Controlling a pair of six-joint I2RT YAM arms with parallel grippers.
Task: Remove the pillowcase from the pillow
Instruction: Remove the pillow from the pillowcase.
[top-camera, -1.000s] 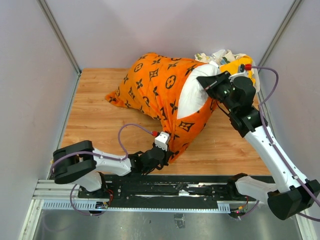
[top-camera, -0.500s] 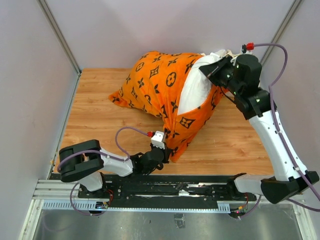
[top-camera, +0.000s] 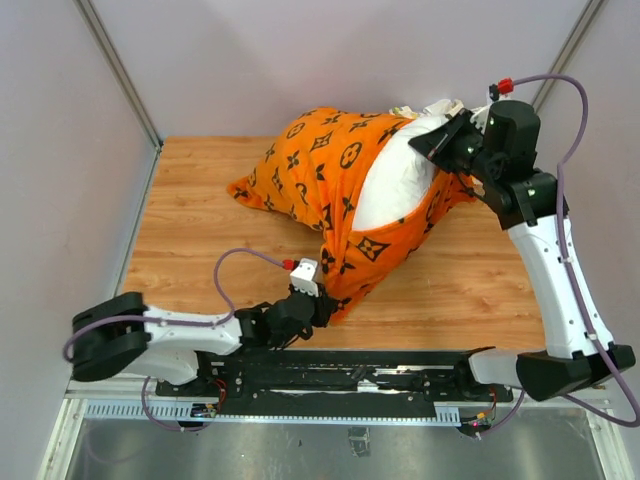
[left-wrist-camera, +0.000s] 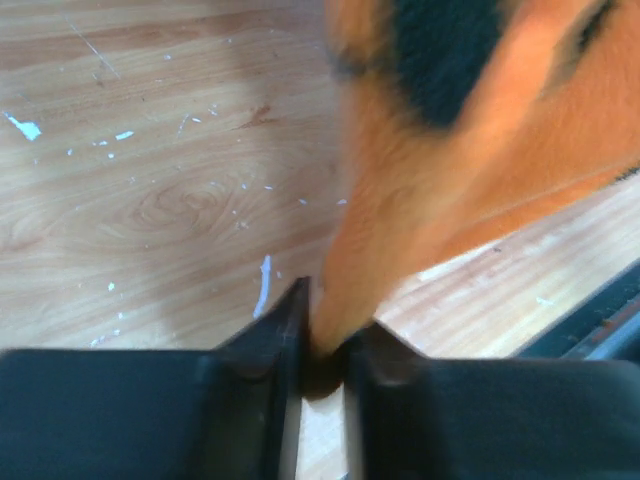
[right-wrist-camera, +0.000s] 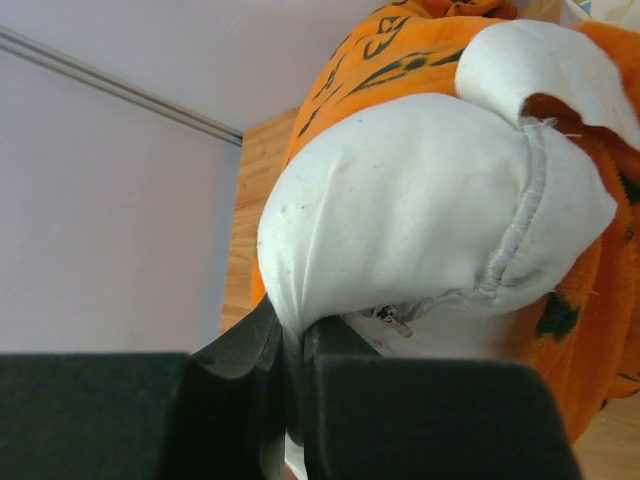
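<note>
Top external view: my two arms are set at opposite ends of one bundle on the wooden worktop (top-camera: 200, 230). The pillowcase (top-camera: 325, 160), bright orange with black flower, star and circle motifs, lies bunched from the middle of the worktop toward its far right corner. A taut tail of it runs down to the near edge. My left claw (top-camera: 322, 310) sits low at that near edge, jaws starting to open around the tip of the tail. The left wrist view shows the orange cloth between the two black fingers (left-wrist-camera: 240, 390), rising blurred up and to the right over bare wood. At the far right, the pillow (top-camera: 400, 185), plain white and plump, bulges out of the case's open mouth, with orange fabric wrapped around it on both sides. My right claw (top-camera: 420, 148) comes in from the right, raised above the worktop, and is clamped on the pillow's exposed white end. In the right wrist view its jaws are closed to a sliver on a fold of white fabric just below a stitched seam (right-wrist-camera: 530, 200). The orange case hangs behind and to the right of that fold. A pale printed cloth (top-camera: 428, 106) peeks out behind the bundle at the worktop's far edge.
</note>
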